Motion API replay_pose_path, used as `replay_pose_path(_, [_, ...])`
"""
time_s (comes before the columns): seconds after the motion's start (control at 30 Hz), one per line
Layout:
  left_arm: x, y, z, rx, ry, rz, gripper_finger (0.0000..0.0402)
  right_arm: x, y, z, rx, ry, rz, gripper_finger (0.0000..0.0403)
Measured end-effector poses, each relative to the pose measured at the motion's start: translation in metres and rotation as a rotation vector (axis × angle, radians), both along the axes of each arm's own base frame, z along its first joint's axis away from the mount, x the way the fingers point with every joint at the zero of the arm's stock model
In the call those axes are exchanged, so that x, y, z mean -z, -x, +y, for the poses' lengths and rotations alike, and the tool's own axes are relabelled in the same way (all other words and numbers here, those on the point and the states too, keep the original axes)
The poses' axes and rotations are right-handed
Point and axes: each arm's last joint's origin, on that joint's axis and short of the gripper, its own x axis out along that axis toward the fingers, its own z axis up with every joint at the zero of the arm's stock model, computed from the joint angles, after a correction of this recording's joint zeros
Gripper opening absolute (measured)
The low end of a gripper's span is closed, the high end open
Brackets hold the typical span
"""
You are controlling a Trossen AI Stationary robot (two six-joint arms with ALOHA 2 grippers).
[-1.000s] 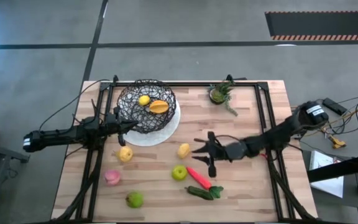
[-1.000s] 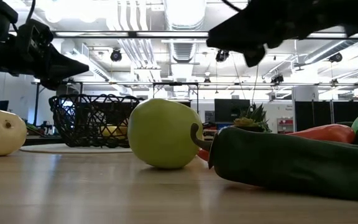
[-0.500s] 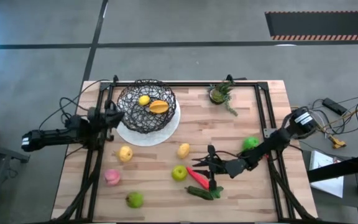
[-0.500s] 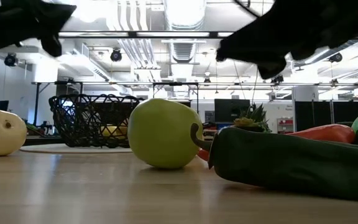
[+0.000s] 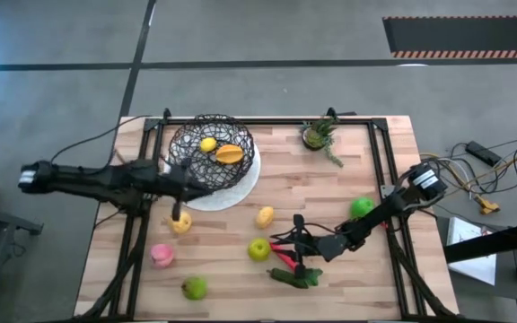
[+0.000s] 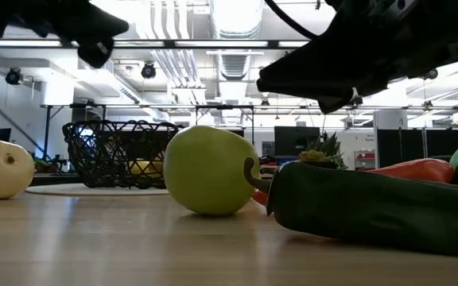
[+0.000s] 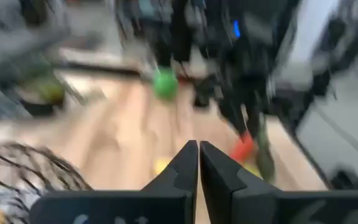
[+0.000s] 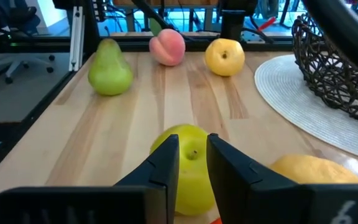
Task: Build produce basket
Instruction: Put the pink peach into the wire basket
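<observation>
Green apple (image 8: 188,163) ahead of the right gripper (image 8: 193,163) — jaws narrowly parted, empty — left gripper (image 7: 199,163) closed

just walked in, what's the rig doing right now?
Filling the black wire basket with toy produce. A lemon and a star fruit are already inside. The right gripper hangs near the red pepper and the green apple, fingers narrowly apart, holding nothing. The left gripper is shut and empty, reaching over the white plate beside the basket. The remaining fruits lie loose on the table.
</observation>
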Motion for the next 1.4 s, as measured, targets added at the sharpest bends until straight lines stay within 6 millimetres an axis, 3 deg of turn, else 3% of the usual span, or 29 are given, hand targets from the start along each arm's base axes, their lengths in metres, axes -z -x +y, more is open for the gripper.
replay_pose_path(0.17, [-0.012,-0.014,-0.023,-0.025,-0.043,0.291,0.0000,-0.002,0.004,0.003,-0.016,0.015,0.030,0.0073])
replay_pose_path(0.37, [-0.016,-0.016,-0.057,-0.133,-0.007,0.705,0.0000,-0.001,0.008,0.009,-0.036,0.022,0.041,0.0064])
replay_pose_path(0.63, [0.007,-0.004,-0.101,-0.297,0.127,1.172,0.0014,-0.001,0.008,0.009,-0.033,0.034,0.040,0.0067])
replay_pose_path(0.87, [0.025,0.007,-0.135,-0.367,0.243,1.354,0.0118,-0.001,0.008,0.009,-0.041,0.066,0.039,0.0068])
replay_pose_path(1.17, [0.031,0.021,-0.157,-0.376,0.319,1.468,0.0281,-0.001,0.009,0.008,-0.047,0.091,0.042,0.0066])
replay_pose_path(1.4, [0.048,0.020,-0.161,-0.380,0.210,1.486,0.0327,-0.001,0.009,0.008,-0.048,0.096,0.046,0.0070])
